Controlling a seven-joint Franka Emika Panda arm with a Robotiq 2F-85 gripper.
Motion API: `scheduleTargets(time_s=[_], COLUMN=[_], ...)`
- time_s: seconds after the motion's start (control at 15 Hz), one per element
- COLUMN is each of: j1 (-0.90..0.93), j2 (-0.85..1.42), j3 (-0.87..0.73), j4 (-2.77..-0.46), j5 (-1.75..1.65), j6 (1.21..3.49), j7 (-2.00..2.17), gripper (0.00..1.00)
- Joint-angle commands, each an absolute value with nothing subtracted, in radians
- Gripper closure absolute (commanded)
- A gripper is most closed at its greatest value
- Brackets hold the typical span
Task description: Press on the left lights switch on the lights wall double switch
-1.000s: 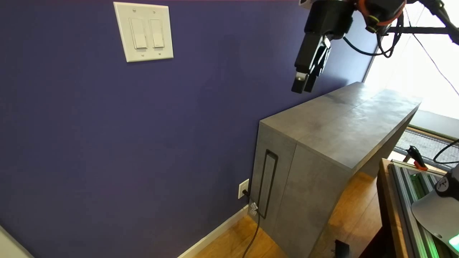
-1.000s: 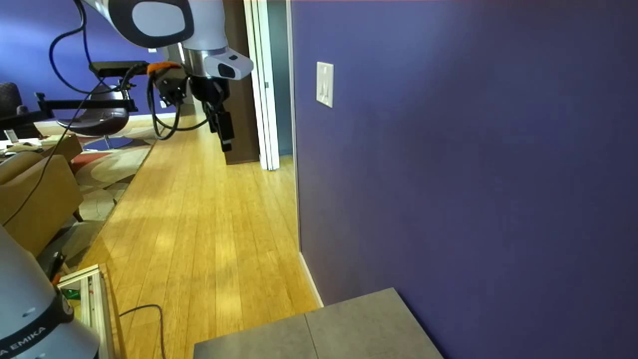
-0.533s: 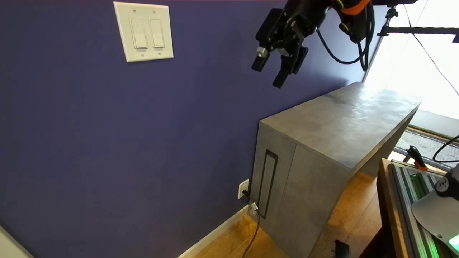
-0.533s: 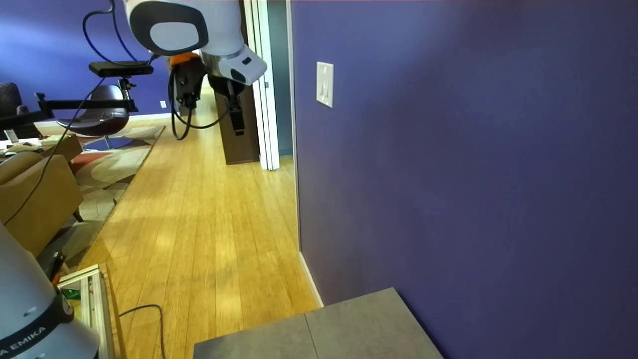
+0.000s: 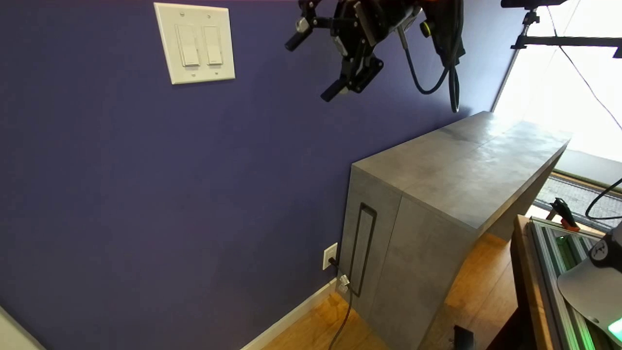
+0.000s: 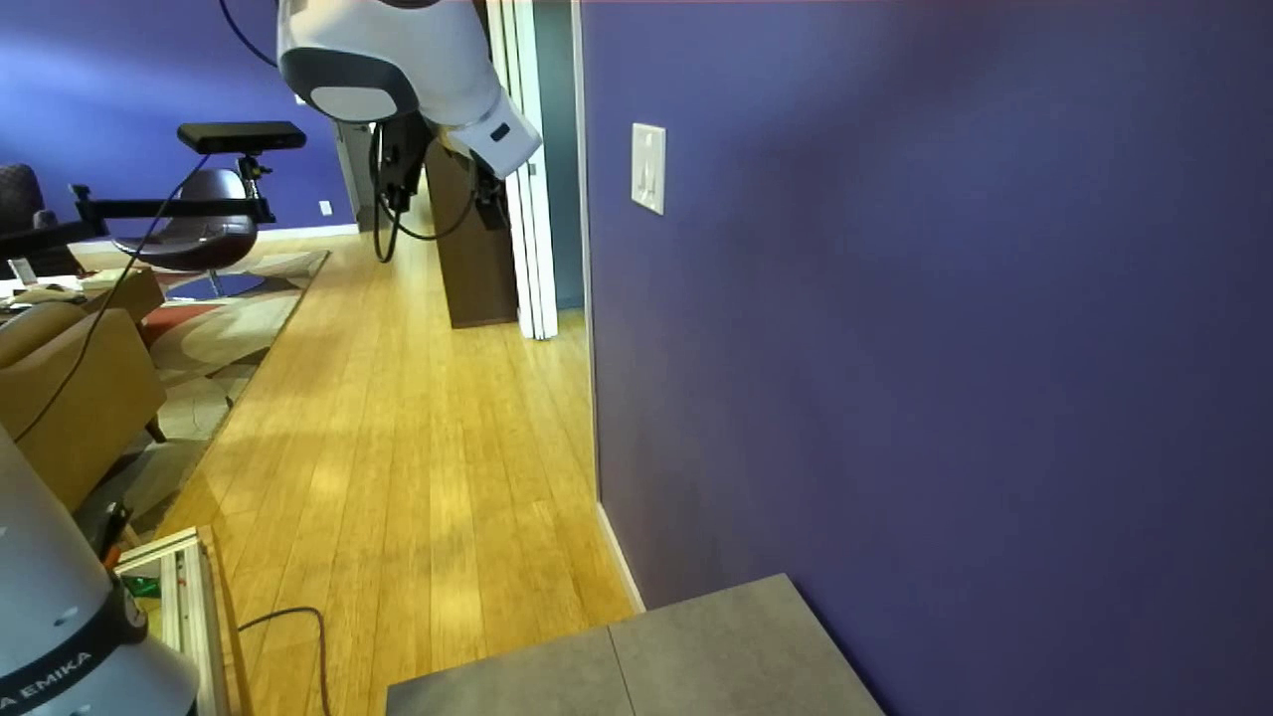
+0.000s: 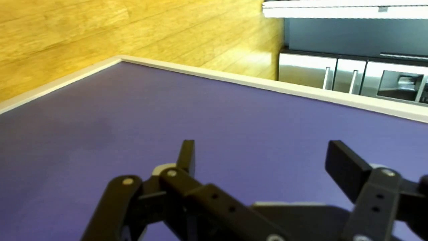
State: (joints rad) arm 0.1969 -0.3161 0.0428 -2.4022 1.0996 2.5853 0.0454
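Smooth plastic wall double switch (image 5: pixel 200 43), matt wall (image 5: pixel 170 194), glossy wooden floor (image 6: pixel 398 447).

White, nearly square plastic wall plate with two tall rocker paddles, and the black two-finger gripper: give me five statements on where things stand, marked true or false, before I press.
1. The fingers of the black two-finger gripper are spread apart. True.
2. In an exterior view, the tall white left-hand paddle is in full view. True.
3. The gripper is touching that paddle. False: purple-blue wall shows between the gripper and the wall plate there.
4. The wrist view shows the wall plate between the fingertips. False: purple-blue wall shows between them.
5. The small white rectangular socket plate, low on the wall, holds a black plug. True.
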Motion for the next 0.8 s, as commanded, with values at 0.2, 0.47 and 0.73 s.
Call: scheduleTargets(time_s=[0.2, 0.47, 0.73], j1=[0.170, 0.198, 0.240], j2=[-0.303, -0.260, -0.171], j3=[0.070, 0.063, 0.091], j4=[-2.389, -2.343, -2.256], j5=[1.140, 1.279, 1.533], j6=[2.588, 2.613, 2.762], j7=[0.029, -0.023, -0.103], gripper=[0.00, 0.00, 0.00])
